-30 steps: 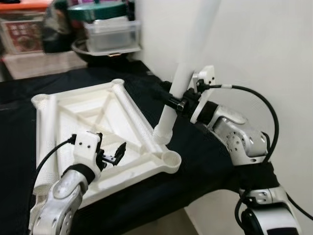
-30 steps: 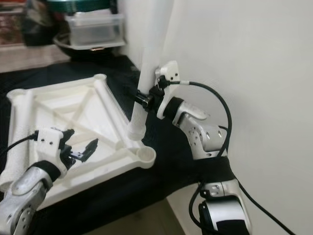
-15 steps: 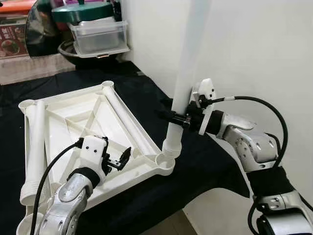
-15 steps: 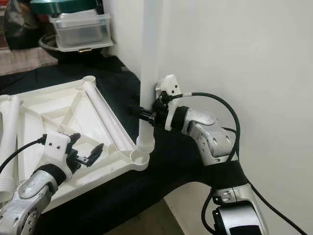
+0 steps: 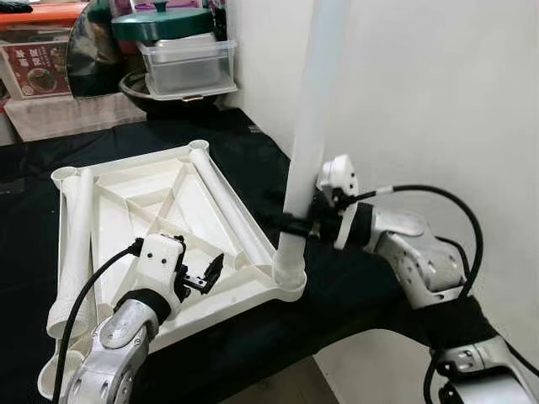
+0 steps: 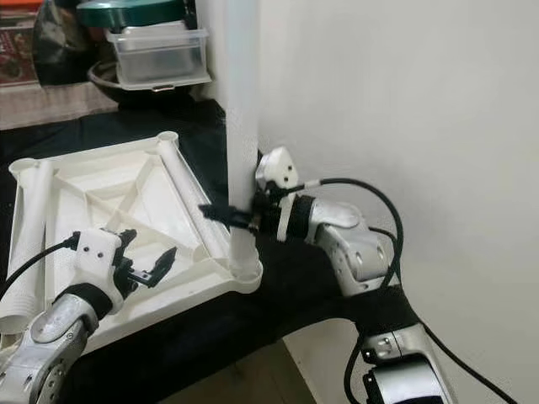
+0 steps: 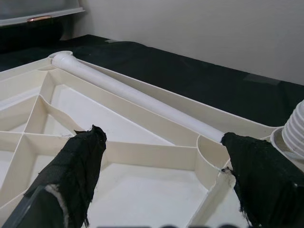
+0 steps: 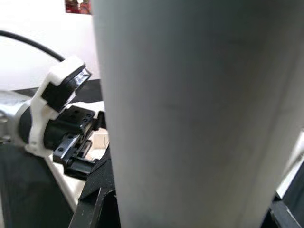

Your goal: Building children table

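Black-draped worktop (image 5: 253, 160) against a white wall. Upturned white tabletop (image 5: 152, 210) lies at centre-left of the frame. Right tool (image 5: 296, 224) clamps an upright white leg (image 5: 305, 151), its foot seated in the tabletop's near right corner socket. Left tool (image 5: 202, 273) hovers over the tabletop's ribs, fingers wide apart, holding nothing.

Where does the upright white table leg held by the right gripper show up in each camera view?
Left eye view: the table leg stands right of centre, its foot in the near corner socket of the upturned tabletop.
Right eye view: left of centre, right gripper closed around it.
Left wrist view: its ribbed end at the picture's edge.
Right wrist view: a broad pale column.
Shared landmark: the corner socket.
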You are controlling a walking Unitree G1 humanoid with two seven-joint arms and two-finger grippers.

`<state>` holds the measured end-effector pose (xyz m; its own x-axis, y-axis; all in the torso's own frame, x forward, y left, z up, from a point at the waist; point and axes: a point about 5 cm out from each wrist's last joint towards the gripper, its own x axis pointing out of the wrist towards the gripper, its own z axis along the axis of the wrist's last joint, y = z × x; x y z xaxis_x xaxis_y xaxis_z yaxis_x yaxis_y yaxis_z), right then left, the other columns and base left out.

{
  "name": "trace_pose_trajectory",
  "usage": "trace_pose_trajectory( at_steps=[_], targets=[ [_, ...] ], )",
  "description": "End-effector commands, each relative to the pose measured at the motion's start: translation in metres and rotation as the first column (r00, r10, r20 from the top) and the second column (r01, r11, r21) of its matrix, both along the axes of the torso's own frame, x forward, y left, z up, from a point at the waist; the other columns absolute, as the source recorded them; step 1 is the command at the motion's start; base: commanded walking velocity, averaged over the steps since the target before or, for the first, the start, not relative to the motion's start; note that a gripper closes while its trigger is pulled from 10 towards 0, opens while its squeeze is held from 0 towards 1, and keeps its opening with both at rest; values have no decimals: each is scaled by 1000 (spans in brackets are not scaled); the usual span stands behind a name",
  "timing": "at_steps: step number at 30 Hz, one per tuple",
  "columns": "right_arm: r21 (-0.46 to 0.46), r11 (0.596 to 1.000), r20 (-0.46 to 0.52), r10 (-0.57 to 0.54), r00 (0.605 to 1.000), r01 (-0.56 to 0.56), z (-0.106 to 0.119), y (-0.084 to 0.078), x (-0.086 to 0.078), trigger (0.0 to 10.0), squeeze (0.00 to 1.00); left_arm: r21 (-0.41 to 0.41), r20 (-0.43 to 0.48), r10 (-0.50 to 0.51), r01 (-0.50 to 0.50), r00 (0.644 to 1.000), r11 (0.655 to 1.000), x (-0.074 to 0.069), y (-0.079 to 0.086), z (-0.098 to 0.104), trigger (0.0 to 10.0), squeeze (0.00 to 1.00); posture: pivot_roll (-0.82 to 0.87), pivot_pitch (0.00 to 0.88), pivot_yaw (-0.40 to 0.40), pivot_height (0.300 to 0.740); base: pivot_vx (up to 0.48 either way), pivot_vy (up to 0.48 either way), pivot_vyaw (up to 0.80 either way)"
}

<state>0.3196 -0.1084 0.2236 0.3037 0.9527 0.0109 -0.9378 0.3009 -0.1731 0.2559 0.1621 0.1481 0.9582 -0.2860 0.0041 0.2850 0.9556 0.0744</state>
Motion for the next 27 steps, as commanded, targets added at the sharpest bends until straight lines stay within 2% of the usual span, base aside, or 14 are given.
trace_pose_trajectory(
  at_steps=[1,7,22,26,27],
  targets=[
    [-38,999,42,18,999,-17,-4,0,-4,10000,0,13,-11,15,-15,1000,1000,-1,5,-4,10000,0,3,0,-46,740,0,0,0],
    [-91,996,75,5,997,1,-17,2,-4,10000,0,9,-5,10,-10,1000,1000,2,3,-3,10000,0,0,0,-39,740,0,0,0],
    [-106,994,90,10,996,-1,-19,2,0,10000,0,3,-7,13,-13,1000,1000,0,3,-4,10000,0,5,0,-48,740,0,0,0],
    [-99,995,85,13,996,-5,-20,4,0,10000,0,3,-10,13,-13,1000,1000,0,3,-5,10000,0,5,0,-49,740,0,0,0],
    [-73,997,62,9,998,-5,-21,5,0,10000,0,-1,-12,17,-17,1000,1000,1,5,-5,10000,0,5,0,-49,740,0,0,0]
  ],
)
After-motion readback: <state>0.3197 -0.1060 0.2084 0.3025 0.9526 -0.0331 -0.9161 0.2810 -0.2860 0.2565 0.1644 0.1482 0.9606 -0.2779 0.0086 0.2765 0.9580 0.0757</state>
